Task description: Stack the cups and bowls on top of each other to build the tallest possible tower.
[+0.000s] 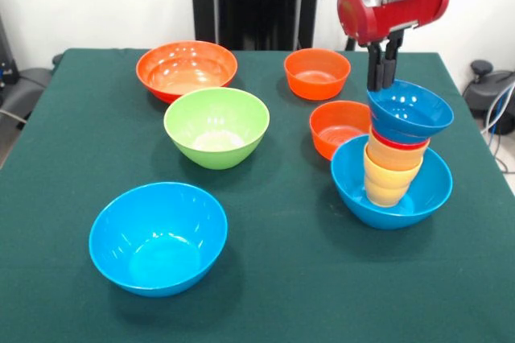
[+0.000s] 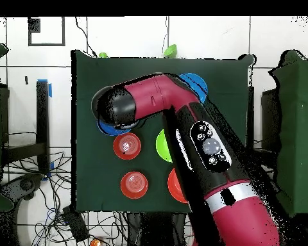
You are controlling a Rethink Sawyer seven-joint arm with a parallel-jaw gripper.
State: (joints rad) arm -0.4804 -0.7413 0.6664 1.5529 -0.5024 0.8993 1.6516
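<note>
The tower stands at the right of the front view. Its base is a large light-blue bowl [image 1: 352,186]. Nested yellow-orange cups [image 1: 388,175] rise from it, then a thin red cup rim [image 1: 400,142], with the small dark blue bowl [image 1: 412,109] on top, slightly tilted. My gripper [image 1: 383,77] hangs from the red wrist straight above the tower, its black fingers close together at the dark bowl's far-left rim, pinching it. In the overhead view the arm [image 2: 182,122] hides the gripper and the tower; only an edge of the base bowl [image 2: 108,129] shows.
Loose on the green cloth are a large orange bowl [image 1: 187,69], a large green bowl [image 1: 216,126], a large light-blue bowl [image 1: 158,237] and two small orange bowls [image 1: 317,73] [image 1: 336,127], the second touching the tower's base. The table's right edge lies close to the tower.
</note>
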